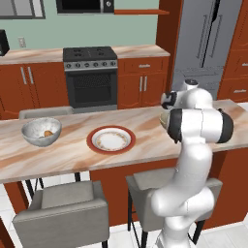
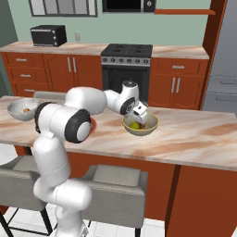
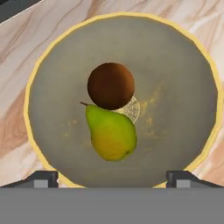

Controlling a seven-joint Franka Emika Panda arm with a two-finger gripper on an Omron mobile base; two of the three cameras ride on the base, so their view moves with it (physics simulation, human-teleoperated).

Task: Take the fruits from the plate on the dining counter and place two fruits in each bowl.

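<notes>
Grey bowl [image 1: 41, 131]: I see it at the left of the left base view, deep, round and speckled whitish-grey, with one small orange fruit [image 1: 48, 133] inside.
Plate [image 1: 111, 140]: centre of the same view, flat and round, white middle with a wide red-brown rim, nothing on it.
Table [image 1: 68, 155]: long beige-pink veined marble top that carries both bowls and the plate.
Olive bowl [image 3: 183, 78]: in the hand view I look straight down into its dull grey-tan inside with a thin yellow rim; in the right base view it sits mid-frame [image 2: 140, 124].
Brown fruit [image 3: 110, 85]: smooth dark ball near the bowl's middle.
Pear [image 3: 111, 133]: yellow-green, waxy, touching the brown fruit just below it.
Tool [image 3: 112, 178]: directly above the olive bowl, tips set wide apart at the lower corners, holding nothing.
</notes>
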